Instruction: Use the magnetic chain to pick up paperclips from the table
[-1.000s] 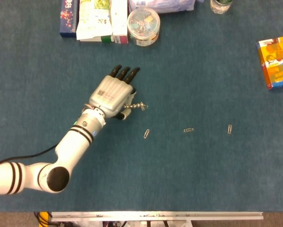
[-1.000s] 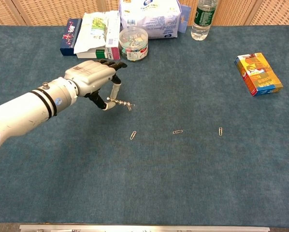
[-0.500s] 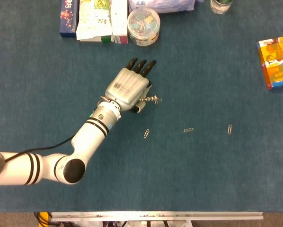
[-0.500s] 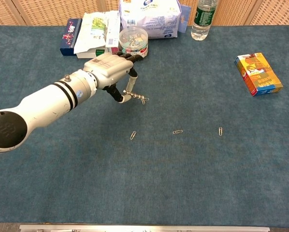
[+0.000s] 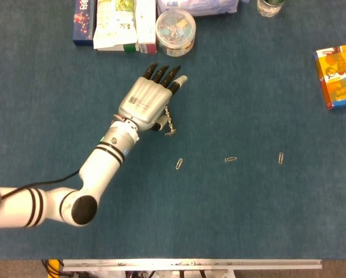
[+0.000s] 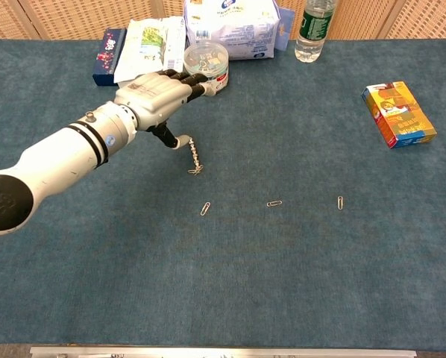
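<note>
1. Your left hand (image 5: pixel 148 101) hovers over the blue desk (image 5: pixel 248 220), fingers stretched toward the far edge, with the magnetic chain (image 5: pixel 169 121) beside the thumb.
2. The chain lies on the desk, and a few paperclips cling to its near end.
3. Three loose paperclips lie on the desk nearer you, in a rough row: the nearest paperclip (image 5: pixel 179 164) sits just below the chain's end, a middle paperclip (image 5: pixel 231 159) is further right, and the far paperclip (image 5: pixel 280 158) is beyond that. All three lie apart from each other and from the chain.
4. Nothing stands between the chain and those clips.
5. Just beyond your fingertips stands a round clear tub (image 5: pixel 175 32) with its lid on, holding small colourful pieces that cannot be identified.
6. Left of the tub are a dark blue box (image 5: pixel 84 22) and a white and green packet (image 5: pixel 116 24).
7. Behind the tub lies a large white bag (image 6: pixel 233 28), with a clear bottle (image 6: pixel 312 30) to its right.
8. An orange box (image 5: pixel 337 76) lies flat far to the right, well apart.
9. Your right hand does not appear in either view.
</note>
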Robot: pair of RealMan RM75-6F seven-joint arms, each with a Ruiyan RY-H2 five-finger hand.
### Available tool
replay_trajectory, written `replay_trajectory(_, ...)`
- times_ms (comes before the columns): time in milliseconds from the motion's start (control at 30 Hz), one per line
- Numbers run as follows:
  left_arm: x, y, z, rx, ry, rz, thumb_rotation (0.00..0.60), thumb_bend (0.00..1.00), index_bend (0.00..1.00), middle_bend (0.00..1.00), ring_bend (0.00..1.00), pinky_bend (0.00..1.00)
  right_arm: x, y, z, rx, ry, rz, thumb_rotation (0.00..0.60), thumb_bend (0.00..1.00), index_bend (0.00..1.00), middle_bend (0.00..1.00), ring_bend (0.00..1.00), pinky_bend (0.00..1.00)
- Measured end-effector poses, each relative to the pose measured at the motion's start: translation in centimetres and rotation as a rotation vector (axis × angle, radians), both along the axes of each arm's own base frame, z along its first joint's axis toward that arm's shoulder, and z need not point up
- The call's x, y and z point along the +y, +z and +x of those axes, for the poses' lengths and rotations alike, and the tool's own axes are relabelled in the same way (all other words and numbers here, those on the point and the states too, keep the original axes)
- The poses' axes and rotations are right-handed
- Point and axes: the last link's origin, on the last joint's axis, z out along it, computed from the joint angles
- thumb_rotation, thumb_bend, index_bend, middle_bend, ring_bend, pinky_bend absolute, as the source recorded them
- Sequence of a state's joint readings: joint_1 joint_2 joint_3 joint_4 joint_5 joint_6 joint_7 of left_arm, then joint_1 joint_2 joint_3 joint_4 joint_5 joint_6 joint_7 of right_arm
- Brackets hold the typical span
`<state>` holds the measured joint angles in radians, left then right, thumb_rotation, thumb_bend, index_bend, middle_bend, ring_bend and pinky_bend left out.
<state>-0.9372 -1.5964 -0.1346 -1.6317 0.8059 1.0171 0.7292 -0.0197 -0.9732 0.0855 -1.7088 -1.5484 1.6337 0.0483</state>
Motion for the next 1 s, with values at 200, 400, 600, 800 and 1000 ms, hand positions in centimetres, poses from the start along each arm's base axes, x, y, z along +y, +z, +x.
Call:
replay_trajectory(200,-1.6,2.4,-1.3,0.015,-0.001,0.055,0.6,0.33,0.06,0.0,0.0,0.03,-0.1,-0.2,0.0,0.002,0.001,0.003,0.6,0.11,0.19,0.16,0.11,0.16)
replay_trajectory(400,-4.4,5.9,-3.7,0.063,0.006,0.149,0.6,0.33,0.16,0.0,0.0,0.03,-0.1,-0.4,0.1,0.013,0.0,0.005,0.6,0.11,0.19,0.16,0.11,0.16)
replay_trajectory(600,-7.6,9.3,-6.1,0.099,0.003,0.235,0.6,0.33,0.28,0.0,0.0,0.03,-0.3,-0.7,0.0,0.022,-0.01,0.009,0.6,0.11,0.19,0.16,0.11,0.16)
replay_trajectory(800,-11.3,12.4,-9.3,0.141,0.009,0.324,0.6,0.33,0.36,0.0,0.0,0.03,-0.5,-1.1,-0.2,0.037,-0.024,0.014,0.6,0.11,0.19,0.16,0.11,0.16)
replay_trajectory(1000,-14.1,14.7,-12.8,0.124,0.091,0.377,0.6,0.33,0.39,0.0,0.0,0.01,-1.0,-2.0,-0.3,0.064,-0.041,0.034,0.6,0.11,0.19,0.16,0.11,0.16)
